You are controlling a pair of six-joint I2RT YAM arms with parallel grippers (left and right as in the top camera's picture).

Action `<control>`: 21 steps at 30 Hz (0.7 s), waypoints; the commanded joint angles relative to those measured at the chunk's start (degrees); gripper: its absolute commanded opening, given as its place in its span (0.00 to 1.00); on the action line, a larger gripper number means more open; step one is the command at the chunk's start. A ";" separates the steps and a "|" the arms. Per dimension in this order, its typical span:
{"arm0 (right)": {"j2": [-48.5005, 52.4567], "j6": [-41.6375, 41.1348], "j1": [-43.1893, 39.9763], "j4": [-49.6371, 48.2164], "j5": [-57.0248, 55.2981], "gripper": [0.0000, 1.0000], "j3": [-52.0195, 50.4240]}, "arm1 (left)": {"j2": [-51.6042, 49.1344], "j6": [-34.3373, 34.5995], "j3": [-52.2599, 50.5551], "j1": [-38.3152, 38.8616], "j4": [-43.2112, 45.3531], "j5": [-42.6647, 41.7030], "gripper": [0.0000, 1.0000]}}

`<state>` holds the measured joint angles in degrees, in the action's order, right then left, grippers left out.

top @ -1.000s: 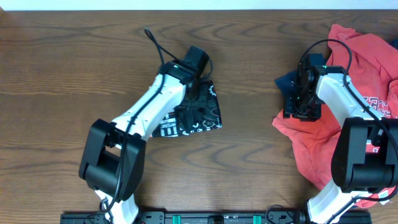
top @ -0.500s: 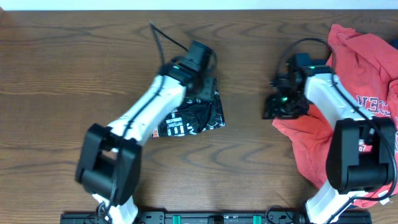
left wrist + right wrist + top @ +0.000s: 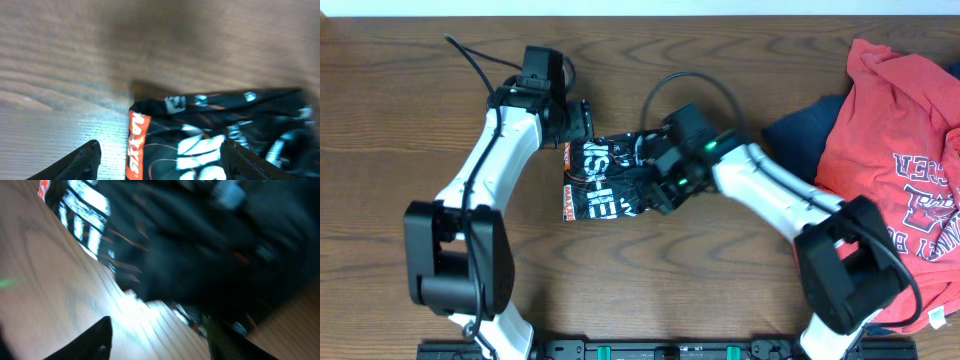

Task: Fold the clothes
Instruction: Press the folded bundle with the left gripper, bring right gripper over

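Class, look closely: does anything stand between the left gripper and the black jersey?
Nothing visible does. The left gripper is open right at a corner of the black jersey, with only the table showing beside it.

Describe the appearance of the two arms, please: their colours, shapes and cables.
The left arm and the right arm have smooth white link covers and boxy black joint housings. A thin black cable trails from the left wrist. A looped cable arches over the right wrist, where a small green light glows. The jaws are black.
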<state>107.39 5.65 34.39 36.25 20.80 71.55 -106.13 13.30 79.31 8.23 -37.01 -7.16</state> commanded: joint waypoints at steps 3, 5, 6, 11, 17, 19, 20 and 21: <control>-0.90 -4.83 6.95 -4.87 -13.70 0.62 0.13 | -4.42 0.28 -2.08 0.09 0.02 -1.20 0.78; -0.87 -6.23 8.50 -6.95 -17.31 0.62 0.11 | -5.90 0.31 -2.12 0.09 -0.07 -1.22 0.78; -0.87 -7.54 9.05 -7.80 -19.43 0.63 0.11 | -6.67 0.33 -2.12 0.09 -0.20 -1.22 0.78; -0.72 -9.51 10.16 -10.62 -22.12 0.60 0.11 | -10.10 0.33 -2.12 0.09 -2.23 -1.22 0.78; 1.44 -10.58 10.27 -10.97 -21.64 0.58 0.11 | -11.04 0.33 -2.12 0.09 -6.54 -1.22 0.78; 1.95 -10.56 10.54 -10.88 -21.64 0.59 0.11 | -11.04 0.31 -2.12 0.09 -8.07 -1.22 0.78; 2.03 -10.54 10.69 -10.99 -21.64 0.59 0.11 | -11.04 0.31 -2.12 0.09 -9.05 -1.22 0.79; 2.12 -10.56 10.69 -10.99 -21.62 0.59 0.11 | -11.04 0.31 -2.12 0.09 -10.12 -1.22 0.79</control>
<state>108.14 -3.70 44.12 25.43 0.10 71.55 -116.05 13.54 77.65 8.34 -44.80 -9.15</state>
